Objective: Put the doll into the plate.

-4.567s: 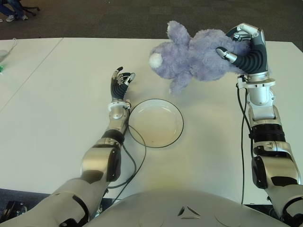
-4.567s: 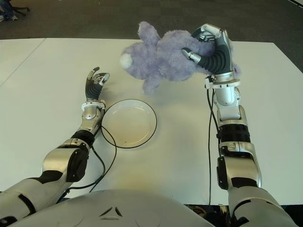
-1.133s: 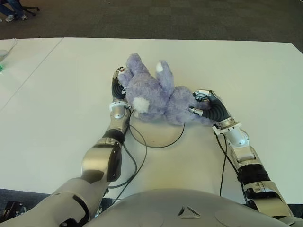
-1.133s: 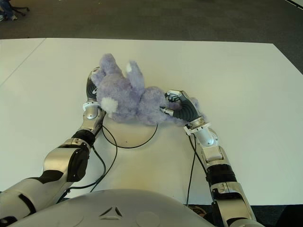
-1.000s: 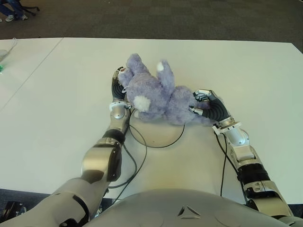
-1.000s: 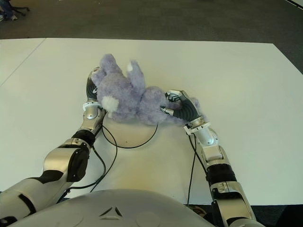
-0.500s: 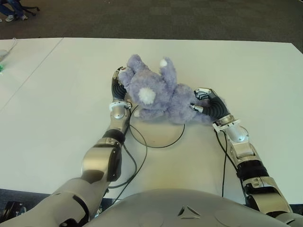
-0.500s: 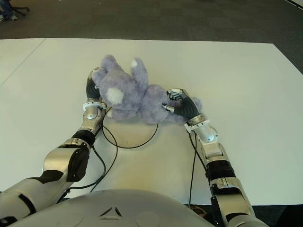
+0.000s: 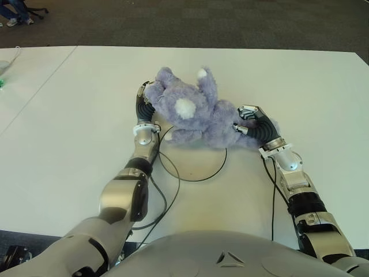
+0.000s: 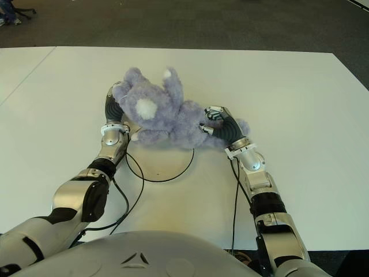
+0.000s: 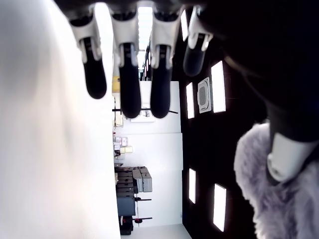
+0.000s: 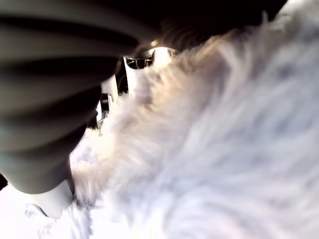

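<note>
we saw the purple doll (image 9: pixel 196 115) lying across the far rim of the plate (image 9: pixel 199 172), part of it over the plate and part on the white surface (image 9: pixel 69 115) beyond. our right hand (image 9: pixel 253 124) gripped the doll's right end, fingers curled into the fur, and its wrist view showed little but fur pressed close. our left hand (image 9: pixel 144 104) stood just left of the plate, touching the doll's other end; its fingers (image 11: pixel 124 74) were straight and loose, holding nothing, with fur against the thumb. a black cable (image 9: pixel 167 190) curved beside the plate's near left edge.
</note>
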### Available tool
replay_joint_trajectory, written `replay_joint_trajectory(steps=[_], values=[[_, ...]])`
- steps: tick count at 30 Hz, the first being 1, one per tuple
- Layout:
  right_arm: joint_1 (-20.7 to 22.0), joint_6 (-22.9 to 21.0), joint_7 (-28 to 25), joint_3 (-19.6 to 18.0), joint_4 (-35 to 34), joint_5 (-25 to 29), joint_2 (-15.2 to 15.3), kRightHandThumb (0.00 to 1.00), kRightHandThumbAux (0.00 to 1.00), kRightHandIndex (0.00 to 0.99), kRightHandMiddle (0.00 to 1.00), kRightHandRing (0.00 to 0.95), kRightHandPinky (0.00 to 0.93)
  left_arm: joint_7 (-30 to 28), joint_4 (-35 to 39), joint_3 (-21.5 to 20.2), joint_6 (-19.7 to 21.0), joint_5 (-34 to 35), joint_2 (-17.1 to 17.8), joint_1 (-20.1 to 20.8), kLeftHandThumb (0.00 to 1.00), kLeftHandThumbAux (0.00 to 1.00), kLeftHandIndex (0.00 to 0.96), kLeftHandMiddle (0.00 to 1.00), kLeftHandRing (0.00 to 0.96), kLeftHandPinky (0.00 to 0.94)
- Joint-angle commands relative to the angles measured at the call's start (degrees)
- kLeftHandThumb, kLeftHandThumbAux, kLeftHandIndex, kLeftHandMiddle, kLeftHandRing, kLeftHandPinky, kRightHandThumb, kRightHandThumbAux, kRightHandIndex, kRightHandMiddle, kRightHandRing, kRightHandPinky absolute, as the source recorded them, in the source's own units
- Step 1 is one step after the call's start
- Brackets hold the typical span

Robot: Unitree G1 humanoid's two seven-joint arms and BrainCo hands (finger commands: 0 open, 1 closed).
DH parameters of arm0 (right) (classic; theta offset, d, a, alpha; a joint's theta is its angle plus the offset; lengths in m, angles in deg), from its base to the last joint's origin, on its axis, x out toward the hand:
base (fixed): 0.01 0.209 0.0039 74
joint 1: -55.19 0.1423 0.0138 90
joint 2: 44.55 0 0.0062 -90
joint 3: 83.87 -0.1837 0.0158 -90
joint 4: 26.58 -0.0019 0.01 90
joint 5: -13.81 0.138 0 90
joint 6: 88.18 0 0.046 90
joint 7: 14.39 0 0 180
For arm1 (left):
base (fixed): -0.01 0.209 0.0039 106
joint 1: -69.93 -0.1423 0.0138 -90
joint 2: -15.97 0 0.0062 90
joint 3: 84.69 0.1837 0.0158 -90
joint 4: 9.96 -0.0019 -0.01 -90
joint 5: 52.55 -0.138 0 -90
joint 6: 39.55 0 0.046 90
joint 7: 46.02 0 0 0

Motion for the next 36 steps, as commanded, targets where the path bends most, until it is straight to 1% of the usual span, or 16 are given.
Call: replay_joint_trajectory(steps=[1, 5, 10, 11, 15, 19, 20, 21, 22, 23, 25, 26, 27, 29, 32, 36], values=[[0.1, -3.9, 0.0, -0.6, 4.1, -1.0, 0.8, 0.696, 0.722, 0.437, 0.870, 0.866, 0.838, 0.3, -9.4, -0.1, 7.8, -0.4, -3.7, -12.3, 0.000, 0.584, 0.165, 0.353, 0.347, 0.297], [0.5, -3.8, -0.3, -0.7, 4.8, -0.5, 0.8, 0.696, 0.722, 0.437, 0.869, 0.865, 0.840, -0.2, -9.4, -0.3, 7.9, -0.1, -3.7, -12.2, 0.000, 0.591, 0.172, 0.356, 0.351, 0.300], [0.7, -3.8, 0.7, -0.8, 4.6, -1.2, 0.8, 0.696, 0.721, 0.438, 0.868, 0.865, 0.853, -0.2, -9.4, -0.6, 7.8, 0.1, -3.8, -12.1, 0.000, 0.593, 0.162, 0.348, 0.346, 0.316], [0.7, -3.7, 0.9, -0.8, 4.6, -1.3, 0.8, 0.696, 0.722, 0.438, 0.867, 0.864, 0.844, -0.2, -9.4, -0.5, 7.8, 0.1, -3.8, -12.1, 0.000, 0.591, 0.158, 0.348, 0.346, 0.300], [0.6, -3.7, 0.8, -0.7, 4.2, -1.1, 0.8, 0.696, 0.722, 0.437, 0.864, 0.862, 0.833, 0.0, -9.4, -0.4, 7.7, 0.0, -3.8, -12.2, 0.000, 0.592, 0.152, 0.348, 0.344, 0.297], [-2.5, -3.5, 0.5, -0.6, -0.8, -0.8, 0.8, 0.694, 0.723, 0.437, 0.863, 0.862, 0.831, 0.2, -9.4, -0.3, 7.4, -0.2, -3.8, -12.3, 0.000, 0.598, 0.151, 0.357, 0.348, 0.286], [-5.9, -2.4, 1.4, -0.1, -7.8, -2.7, 0.1, 0.694, 0.723, 0.437, 0.864, 0.862, 0.832, 0.2, -9.4, -0.3, 7.4, -0.2, -3.8, -12.3, 0.000, 0.599, 0.152, 0.357, 0.348, 0.286], [-8.4, -1.7, 2.2, 0.3, -13.1, -4.2, -0.5, 0.694, 0.722, 0.437, 0.865, 0.865, 0.856, 0.2, -9.4, -0.3, 7.3, -0.2, -3.8, -12.3, 0.000, 0.607, 0.160, 0.362, 0.351, 0.286], [-10.2, -0.4, 3.3, 0.8, -17.4, -6.2, -1.2, 0.694, 0.722, 0.437, 0.866, 0.866, 0.858, 0.2, -9.4, -0.3, 7.4, -0.1, -3.7, -12.3, 0.000, 0.608, 0.160, 0.362, 0.351, 0.286], [-11.3, 0.3, 4.0, 1.1, -20.0, -7.5, -1.6, 0.694, 0.722, 0.438, 0.866, 0.868, 0.868, 0.1, -9.4, -0.3, 7.4, -0.1, -3.7, -12.3, 0.000, 0.608, 0.162, 0.362, 0.350, 0.285], [-11.6, 4.8, 6.1, 1.5, -20.9, -9.7, -2.3, 0.695, 0.721, 0.438, 0.870, 0.874, 0.880, -0.1, -9.4, -0.4, 7.6, 0.0, -3.8, -12.3, 0.000, 0.604, 0.163, 0.360, 0.350, 0.291], [-11.3, 7.7, 6.9, 1.6, -20.1, -10.4, -2.2, 0.696, 0.721, 0.438, 0.872, 0.877, 0.883, -0.2, -9.4, -0.5, 7.8, 0.0, -3.8, -12.3, 0.000, 0.600, 0.162, 0.358, 0.349, 0.295], [-10.7, 10.7, 7.5, 1.6, -19.0, -11.0, -1.8, 0.696, 0.720, 0.438, 0.873, 0.879, 0.884, -0.3, -9.5, -0.5, 8.0, 0.0, -3.8, -12.2, 0.000, 0.598, 0.162, 0.357, 0.349, 0.297], [-9.7, 14.3, 8.1, 1.6, -16.7, -11.7, -1.1, 0.697, 0.720, 0.438, 0.877, 0.884, 0.886, -0.2, -9.5, -0.4, 8.1, -0.1, -3.7, -12.2, 0.000, 0.593, 0.160, 0.353, 0.349, 0.303], [-8.6, 17.1, 8.6, 1.6, -14.1, -12.6, -0.5, 0.697, 0.720, 0.438, 0.878, 0.885, 0.878, 0.0, -9.5, -0.4, 7.9, -0.2, -3.8, -12.2, 0.000, 0.605, 0.166, 0.352, 0.349, 0.311], [-7.8, 19.0, 9.4, 1.3, -12.5, -13.7, -0.2, 0.697, 0.721, 0.438, 0.878, 0.886, 0.879, 0.2, -9.5, -0.4, 7.6, -0.2, -3.7, -12.2, 0.000, 0.610, 0.169, 0.355, 0.352, 0.312]])
